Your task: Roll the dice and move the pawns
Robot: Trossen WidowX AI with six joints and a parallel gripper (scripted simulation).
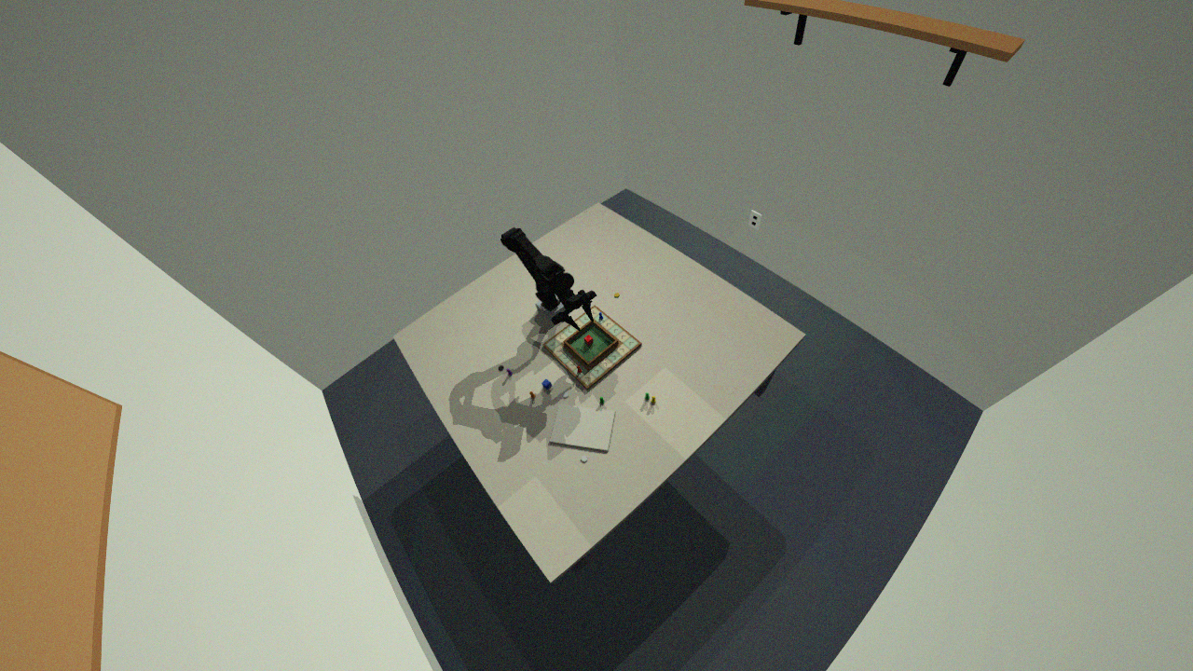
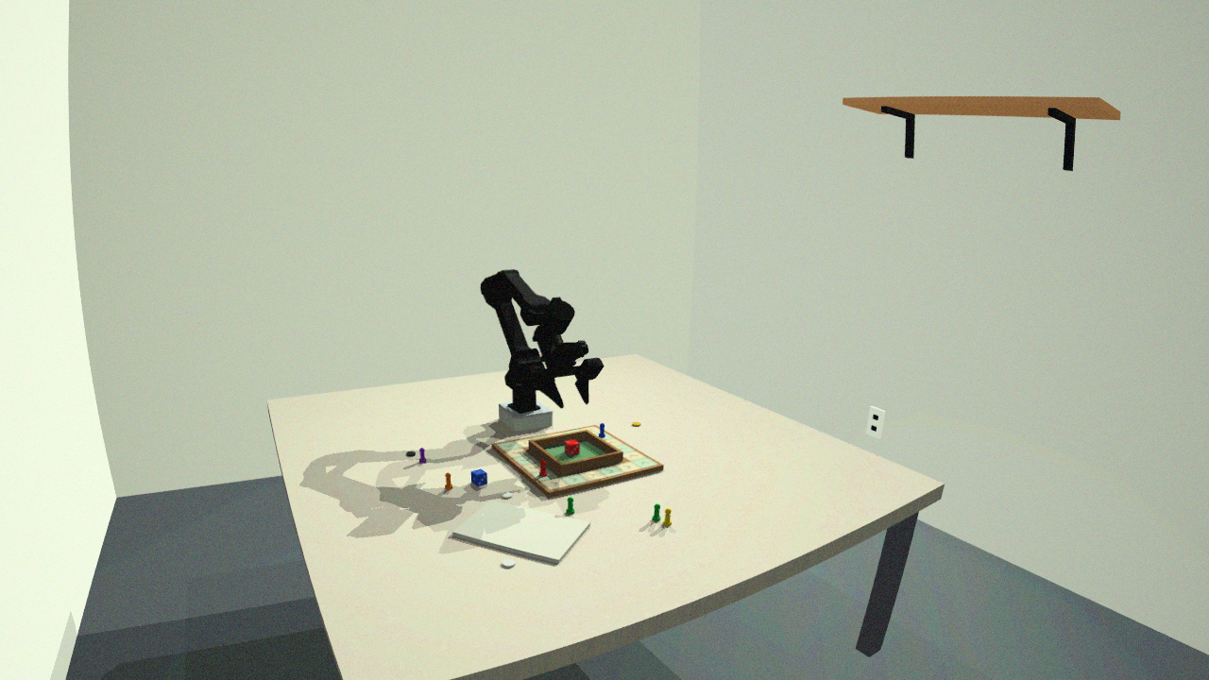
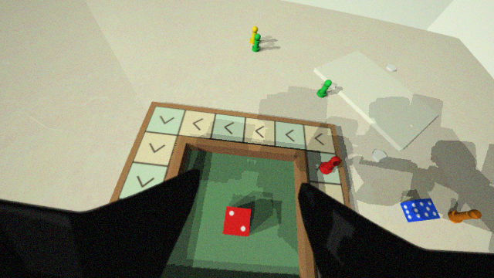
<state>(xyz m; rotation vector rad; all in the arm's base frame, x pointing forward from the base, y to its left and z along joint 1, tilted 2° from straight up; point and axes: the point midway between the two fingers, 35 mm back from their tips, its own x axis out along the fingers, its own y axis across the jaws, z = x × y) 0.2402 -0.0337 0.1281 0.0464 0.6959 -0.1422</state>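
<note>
The surface (image 2: 760,507) carries a square game board (image 2: 638,463) with arrowed squares round its edge and a wooden tray (image 3: 181,152) with a green floor sunk in its middle. Above the tray's far side hangs the tool (image 2: 570,387), its fingers spread apart with nothing between them.

A pale flat slab (image 2: 523,534) lies near the board's front left corner. The red die (image 3: 236,221) rests flat on the tray floor, two pips on its top face, edges roughly square to the tray walls. The blue die (image 2: 478,477) sits on the surface left of the board, well apart from the tray, six pips up in the wrist view.

The red pawn (image 2: 542,467) stands upright on the board's left edge track; the blue pawn (image 2: 602,429) stands upright on the far edge. An orange pawn (image 2: 448,481) stands just left of the blue die. Two green pawns (image 2: 570,505) and a yellow one (image 2: 667,517) stand in front of the board.
</note>
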